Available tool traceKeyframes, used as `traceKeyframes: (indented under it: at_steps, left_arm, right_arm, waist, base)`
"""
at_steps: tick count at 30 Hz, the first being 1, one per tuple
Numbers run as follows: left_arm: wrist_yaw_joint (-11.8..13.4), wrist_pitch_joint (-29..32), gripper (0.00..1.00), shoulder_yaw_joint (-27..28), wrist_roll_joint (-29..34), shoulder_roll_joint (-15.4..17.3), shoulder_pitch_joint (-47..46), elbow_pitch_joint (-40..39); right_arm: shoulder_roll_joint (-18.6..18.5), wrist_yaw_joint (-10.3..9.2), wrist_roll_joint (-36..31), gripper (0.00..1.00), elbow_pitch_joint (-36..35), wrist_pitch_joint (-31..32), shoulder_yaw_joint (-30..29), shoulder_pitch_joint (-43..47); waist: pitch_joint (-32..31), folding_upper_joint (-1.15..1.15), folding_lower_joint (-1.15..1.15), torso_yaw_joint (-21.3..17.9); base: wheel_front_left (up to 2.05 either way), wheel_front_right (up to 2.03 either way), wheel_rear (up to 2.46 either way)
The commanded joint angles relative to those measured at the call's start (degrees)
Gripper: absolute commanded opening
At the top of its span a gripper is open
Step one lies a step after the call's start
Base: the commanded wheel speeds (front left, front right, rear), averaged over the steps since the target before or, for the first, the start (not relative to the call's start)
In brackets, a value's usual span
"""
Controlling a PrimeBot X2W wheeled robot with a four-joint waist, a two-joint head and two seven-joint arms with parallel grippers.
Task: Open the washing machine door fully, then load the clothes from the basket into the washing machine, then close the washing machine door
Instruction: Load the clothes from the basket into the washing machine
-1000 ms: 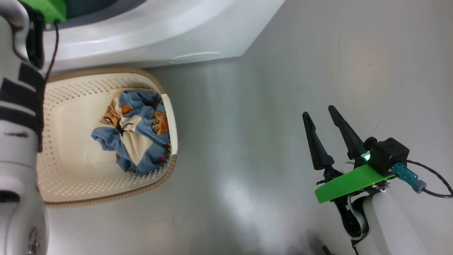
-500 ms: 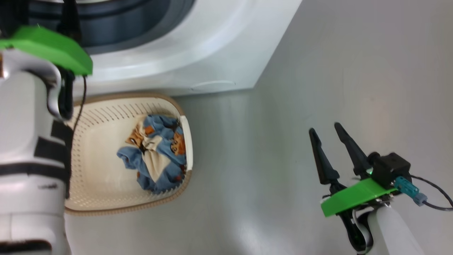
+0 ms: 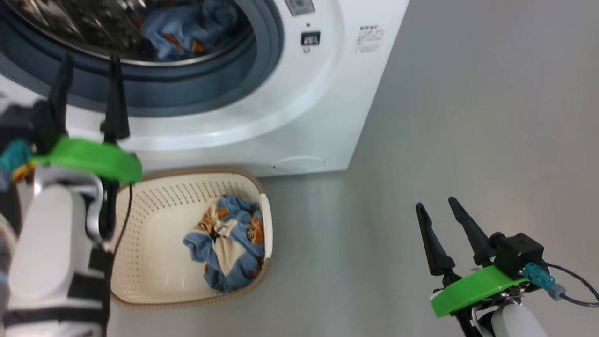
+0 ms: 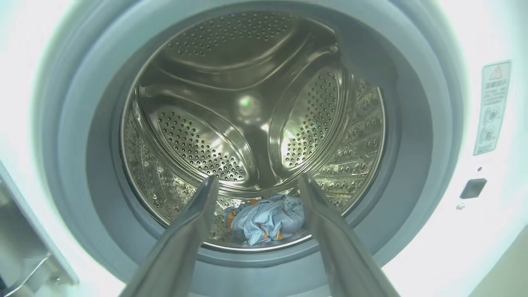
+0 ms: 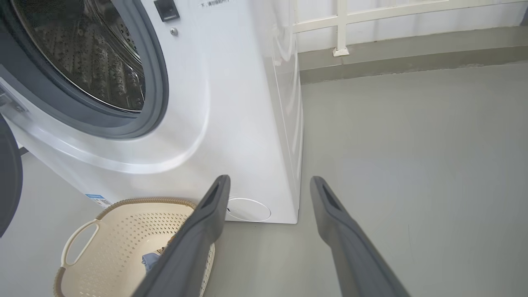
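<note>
- left gripper (image 3: 90, 65): fingers spread wide, empty; facing the washing machine (image 3: 318, 93) drum (image 4: 247, 103)
- right gripper (image 3: 435, 204): spread wide, empty; over floor (image 3: 468, 117)
- clothes (image 3: 229, 252): one bundle in basket (image 3: 154, 243); another in drum

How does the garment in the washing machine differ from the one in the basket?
The drum garment lies inside the washing machine, near its opening; the basket garment is bunched against one end of the basket. The drum garment shows mostly blue; the basket garment shows a cream patch. Both are blue with orange prints.
</note>
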Motion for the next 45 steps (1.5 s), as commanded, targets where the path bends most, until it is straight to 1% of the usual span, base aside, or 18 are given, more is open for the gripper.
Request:
traceKeyframes:
  at_steps: [1, 11, 19, 26, 34, 45]
  left_arm:
    - [0.7, 0.0, 1.0, 1.8, -0.3, 2.4, 2.1, -2.8]
    - [4.3, 0.0, 1.0, 3.4, -0.6, 2.3, 19.4, -13.0]
    - [7.0, -0.2, 1.0, 5.3, -0.7, 1.2, 30.6, -20.6]
    - [8.7, -0.3, 1.0, 6.3, -0.4, 0.0, 38.7, -24.0]
    - [9.2, -0.3, 1.0, 5.9, 0.7, -1.4, 46.1, -27.5]
    - [8.8, -0.3, 1.0, 6.4, 1.7, -2.2, 50.9, -28.7]
  right_arm:
    - [0.1, 0.09, -0.5, 1.0, -1.2, -0.7, 1.4, 1.1]
    - [0.1, 0.09, -0.8, 1.0, -1.6, -0.7, 1.4, 3.3]
    - [-0.2, 0.09, -0.7, 1.0, -2.4, -0.7, 0.5, 6.3]
    - [-0.8, 0.09, -0.9, 1.0, -2.7, -0.7, 0.4, 8.1]
    - [-1.1, 0.09, -1.3, 1.0, -3.2, -0.7, 0.2, 9.1]
    - [-1.2, 0.09, -1.9, 1.0, -4.4, -0.7, 0.3, 11.0]
  waist:
    - [-3.4, 0.0, 0.0, 0.7]
    - [-7.3, 0.0, 0.0, 0.2]
    - [-10.8, 0.0, 0.0, 0.7]
    - [-12.8, 0.0, 0.0, 0.5]
    - [-14.6, 0.0, 0.0, 0.7]
    - [-17.6, 0.0, 0.0, 0.9]
  base:
    - [0.0, 0.0, 0.0]
    - [0.0, 0.0, 0.0]
    - [0.0, 0.0, 0.0]
    - [0.0, 0.0, 0.0]
    - [0.0, 0.0, 0.0]
    - [0.0, 0.0, 0.0]
